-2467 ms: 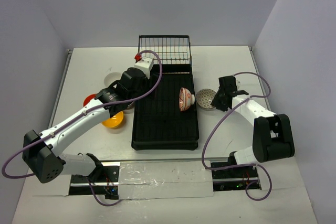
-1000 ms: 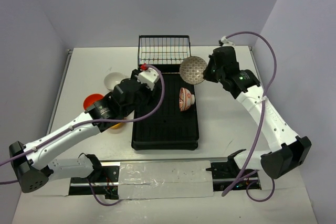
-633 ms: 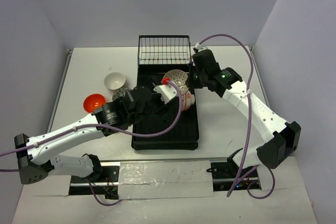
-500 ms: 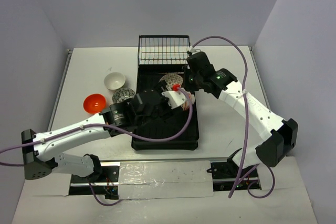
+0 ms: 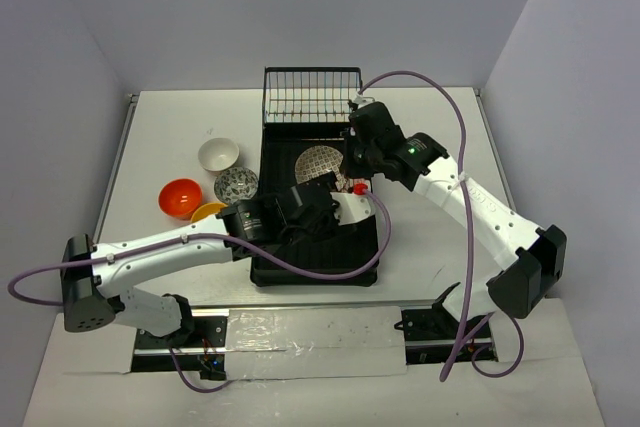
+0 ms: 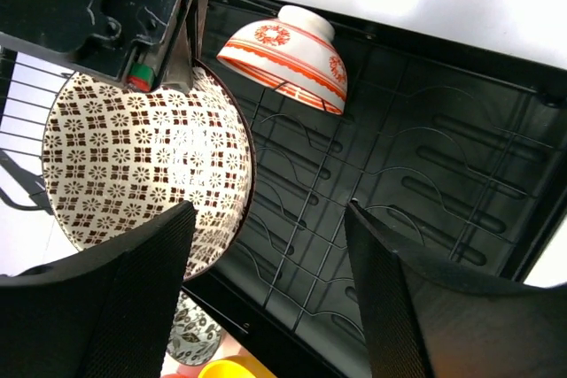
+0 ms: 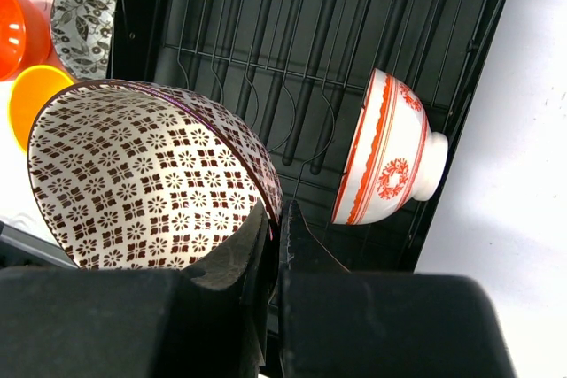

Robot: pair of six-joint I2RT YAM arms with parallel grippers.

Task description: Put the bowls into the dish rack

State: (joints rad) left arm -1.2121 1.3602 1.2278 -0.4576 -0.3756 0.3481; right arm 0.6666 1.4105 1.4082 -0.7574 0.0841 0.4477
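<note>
My right gripper (image 7: pixel 276 214) is shut on the rim of a brown-and-white patterned bowl (image 7: pixel 151 174) and holds it tilted over the far half of the black dish rack (image 5: pixel 300 259); from above the bowl (image 5: pixel 318 163) sits just left of the gripper (image 5: pixel 352 152). A red-on-white bowl (image 7: pixel 385 152) stands on edge in the rack's wires at its right side. My left gripper (image 6: pixel 268 207) is open and empty above the rack's middle (image 5: pixel 322 215), next to the held bowl (image 6: pixel 142 165). White (image 5: pixel 218 154), grey speckled (image 5: pixel 236 185), red-orange (image 5: pixel 181 197) and yellow-orange (image 5: pixel 207 212) bowls sit left of the rack.
The upright wire basket (image 5: pixel 312 95) stands at the rack's far end, just behind the held bowl. My two arms are close together over the rack. Bare table (image 5: pixel 440 147) lies to the right of the rack.
My right gripper lifted the patterned bowl from the table right of the rack and carried it left over the rack. My left arm swung right from above the rack's left side to above its middle.
</note>
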